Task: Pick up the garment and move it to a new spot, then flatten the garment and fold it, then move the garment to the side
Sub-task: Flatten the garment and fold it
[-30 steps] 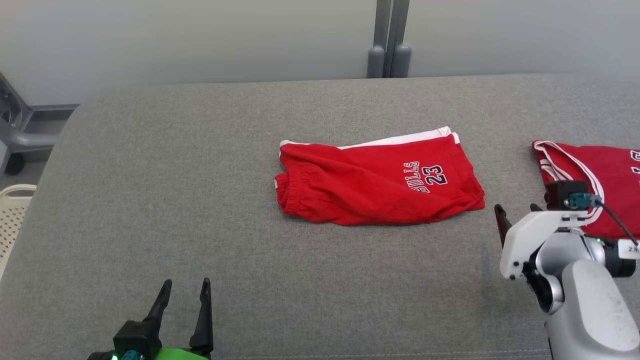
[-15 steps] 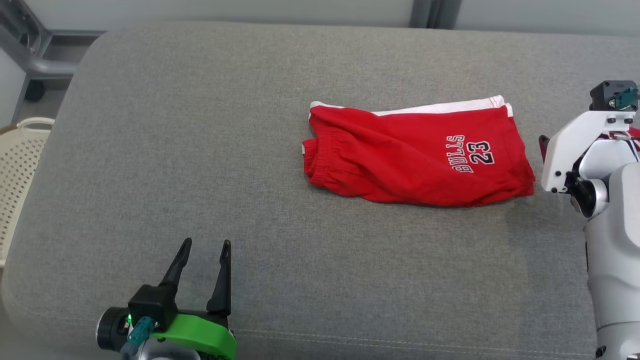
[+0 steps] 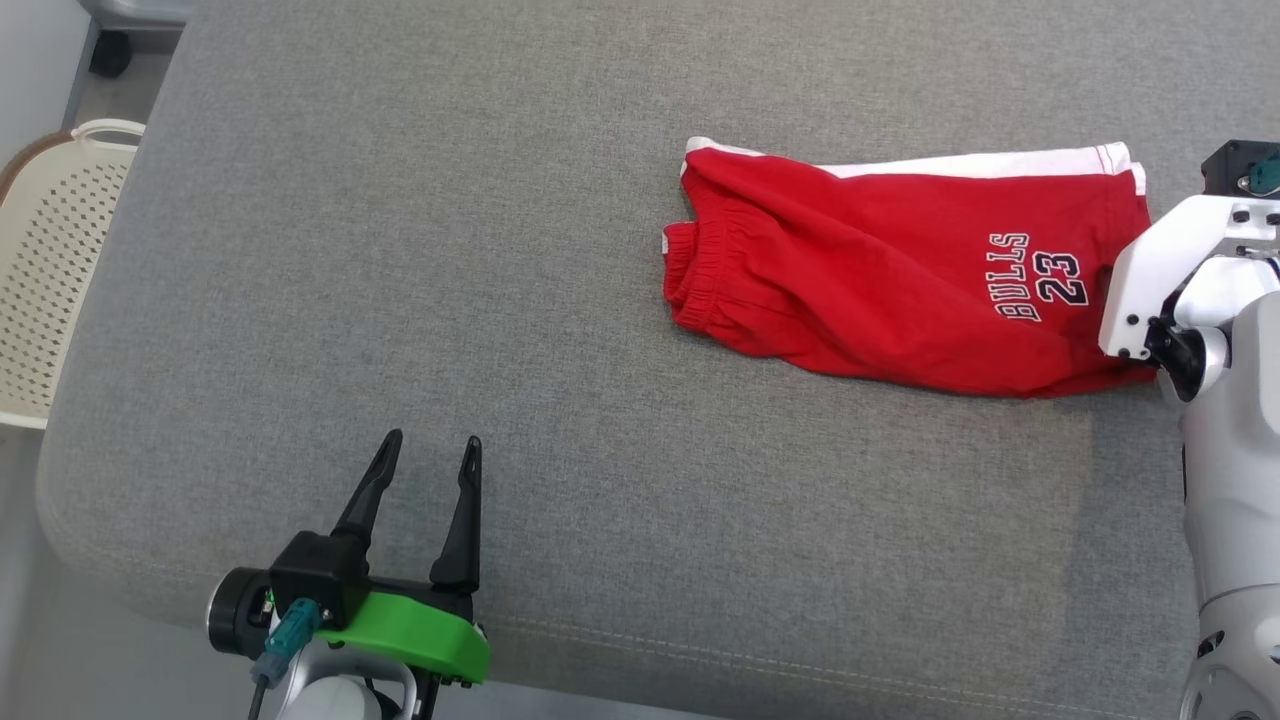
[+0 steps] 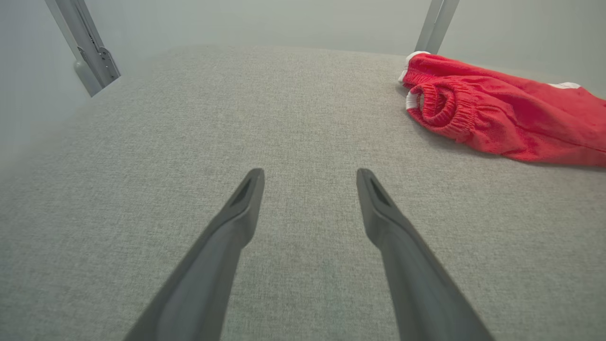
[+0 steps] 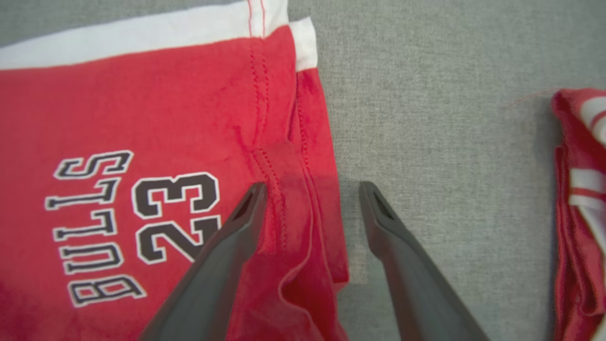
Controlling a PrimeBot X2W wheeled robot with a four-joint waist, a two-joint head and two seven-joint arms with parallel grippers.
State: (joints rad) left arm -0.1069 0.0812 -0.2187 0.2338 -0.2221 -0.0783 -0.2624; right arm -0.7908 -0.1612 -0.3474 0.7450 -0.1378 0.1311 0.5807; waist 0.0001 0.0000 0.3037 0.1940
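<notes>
Head camera has tipped down, so the whole view has shifted. Measured against the red shorts [image 3: 900, 290], the right arm has come in from the near-right, and its white wrist now covers their right hem. Left gripper [image 3: 432, 438] holds the same pose as before, near the front-left of the grey cushion [image 3: 450, 200], fingers spread, empty, well apart from the shorts.

Shorts lie roughly flat on the cushion, right of centre in the head view. Elastic waistband is bunched at the left end, a white band runs along the far edge, and the "BULLS 23" print sits near the right end. Fabric is wrinkled, near-right corner rumpled.

Right gripper [image 5: 311, 185] is released and empty, jaws wide, straddling the shorts' right side edge. One finger is over the red hem beside the "23", the other over bare cushion. Contact with the cloth: cannot tell.

Around:
- Second red garment [image 5: 580, 213] with white stripes lies just right of the shorts, with a strip of bare cushion between them, not touching.
- Cream perforated basket [image 3: 50, 250] sits off the cushion's left edge.
- Grey metal posts [image 4: 90, 57] stand behind the cushion in the left wrist view.
- That view also has the waistband opening up-right, with bare cushion lying between it and the left fingers [image 4: 227, 237].
</notes>
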